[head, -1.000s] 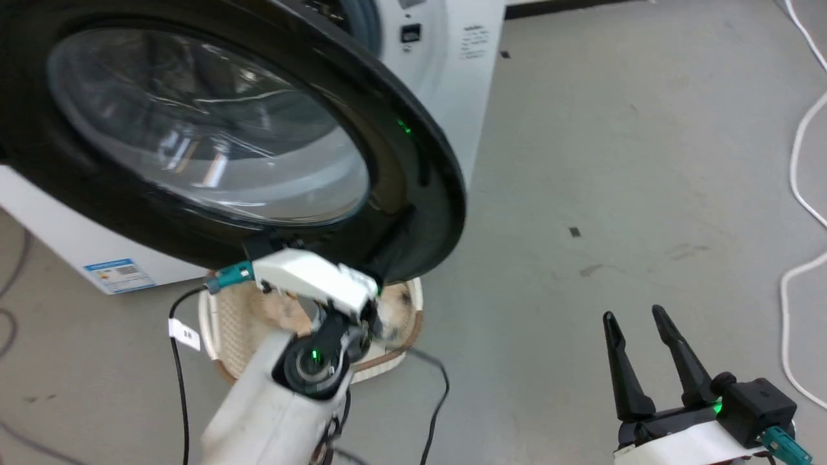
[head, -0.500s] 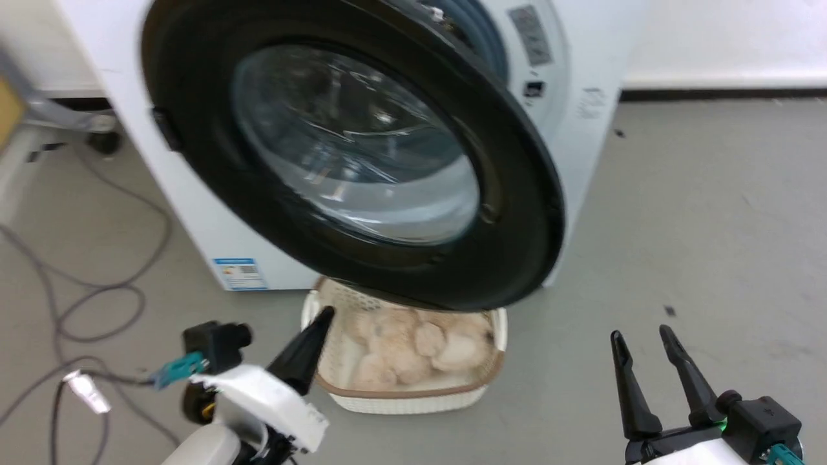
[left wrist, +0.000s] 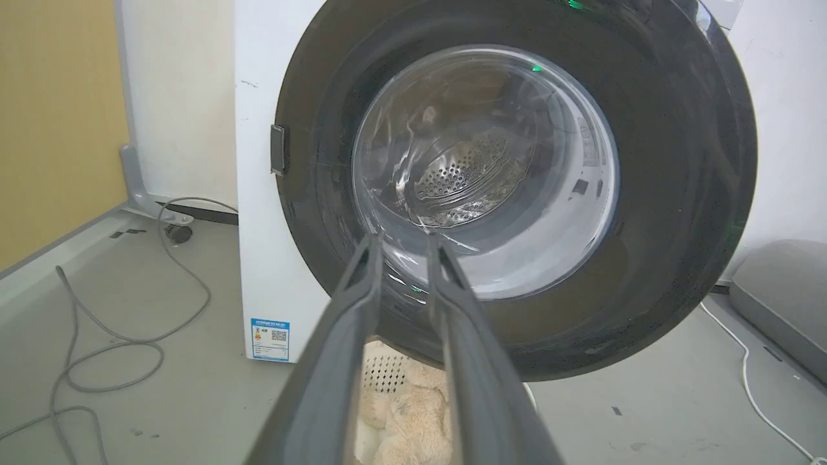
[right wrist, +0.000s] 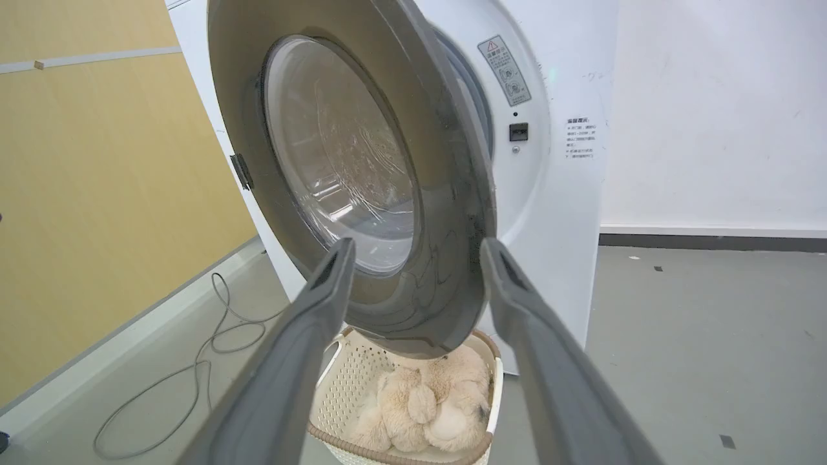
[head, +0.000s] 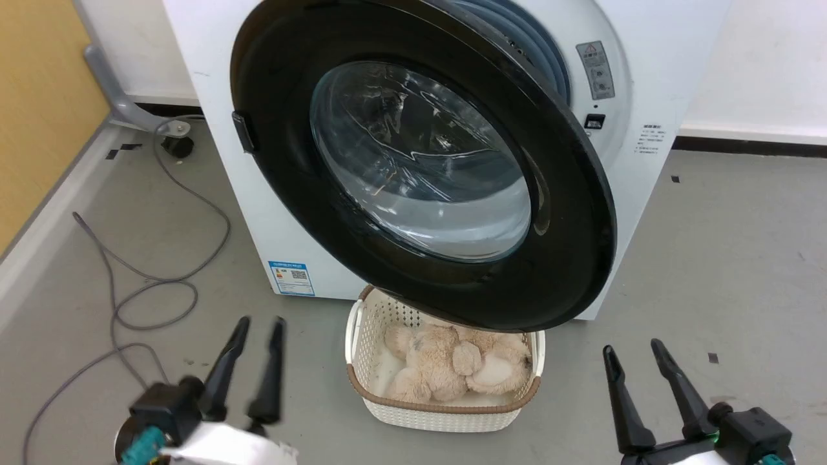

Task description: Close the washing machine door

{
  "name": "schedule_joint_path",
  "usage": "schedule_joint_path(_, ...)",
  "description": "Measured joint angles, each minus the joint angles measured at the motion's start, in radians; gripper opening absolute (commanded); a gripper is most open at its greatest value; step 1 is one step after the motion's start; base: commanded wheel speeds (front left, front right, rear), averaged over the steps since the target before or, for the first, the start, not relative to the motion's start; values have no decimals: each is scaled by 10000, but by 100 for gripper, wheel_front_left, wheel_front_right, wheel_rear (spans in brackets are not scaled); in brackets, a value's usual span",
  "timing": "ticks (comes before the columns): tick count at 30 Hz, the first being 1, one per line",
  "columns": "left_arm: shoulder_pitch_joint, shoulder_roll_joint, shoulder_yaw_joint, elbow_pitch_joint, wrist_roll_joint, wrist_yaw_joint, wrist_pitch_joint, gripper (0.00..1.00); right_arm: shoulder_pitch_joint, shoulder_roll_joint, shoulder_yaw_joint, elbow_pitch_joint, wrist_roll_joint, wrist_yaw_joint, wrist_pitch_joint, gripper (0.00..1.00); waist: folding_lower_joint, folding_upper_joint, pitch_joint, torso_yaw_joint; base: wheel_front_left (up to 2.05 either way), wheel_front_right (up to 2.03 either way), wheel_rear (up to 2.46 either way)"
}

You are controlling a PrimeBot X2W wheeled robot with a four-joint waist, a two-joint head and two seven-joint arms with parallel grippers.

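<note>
Approach step: washing machine door [head: 291,161] ajar ahead of our left tool [head: 261,320] and right tool [head: 632,346], both parted, empty; next we push it into the washing machine [head: 639,187] until latched.

Door check: the washing machine door [head: 420,161] stands ajar before the washing machine [head: 652,77], attached at its left and swung out at its right. Below its lower edge, a laundry basket [head: 446,407] sits on the floor [head: 711,245] with a plush toy [head: 452,368] inside. A cable [head: 129,297] loops on the left, and the left gripper [head: 261,321] and right gripper [head: 632,347] flank the basket.
</note>
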Motion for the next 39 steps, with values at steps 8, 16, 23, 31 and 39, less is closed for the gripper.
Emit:
schedule_joint_path(8,787,-604,261,-194,1499,-86,0,100,43,-171,211,94,23,0,0,100,0,0,-54,240,0,0,0)
schedule_joint_path(16,727,-1220,604,-255,2180,-360,0,100,-730,-1041,1127,132,146,0,88,0,0,0,705,697,0,0,0)
schedule_joint_path(23,298,-1722,815,-280,2460,-744,0,100,-2778,-2140,1875,422,577,0,723,0,0,0,1624,1076,0,0,0)
schedule_joint_path(31,-399,-2176,1074,-345,2700,-1074,0,100,-5218,-3335,1666,1603,1676,29,1438,0,1,0,2760,1567,0,0,0)
schedule_joint_path(39,-713,-2366,1273,-416,2713,-1248,0,100,-6968,-4071,1221,2752,2372,23,1956,0,1,0,3564,1991,0,0,0)
